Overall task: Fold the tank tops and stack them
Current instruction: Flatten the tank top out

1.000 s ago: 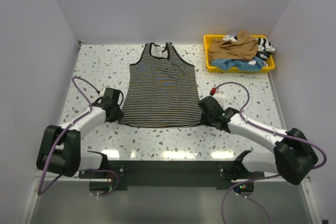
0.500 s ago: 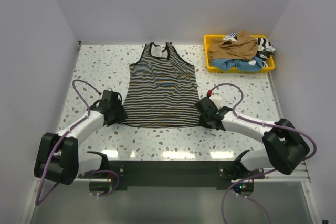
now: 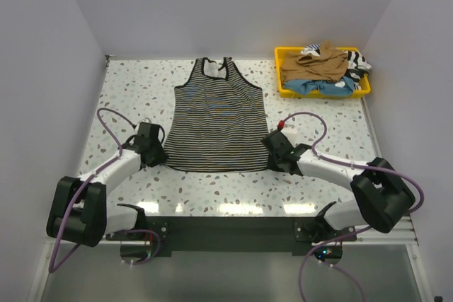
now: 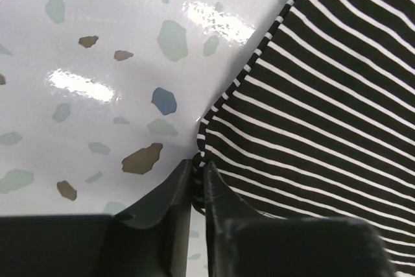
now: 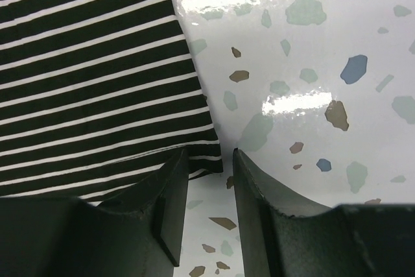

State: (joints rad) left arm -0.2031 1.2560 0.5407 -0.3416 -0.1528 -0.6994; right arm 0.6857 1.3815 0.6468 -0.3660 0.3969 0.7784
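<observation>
A black-and-white striped tank top lies flat on the speckled table, straps at the far end. My left gripper is at its near left hem corner; in the left wrist view the gripper is shut on the striped hem. My right gripper is at the near right hem corner; in the right wrist view it is open, its fingers straddling the corner of the striped cloth. More tank tops, tan-brown, light blue and striped, lie heaped in the tray.
A yellow plastic tray stands at the back right of the table. Walls close in the table on the left, back and right. Purple cables loop beside both arms.
Both grippers have been closing at the bottom hem corners of the striped top. The top itself has not shifted.
</observation>
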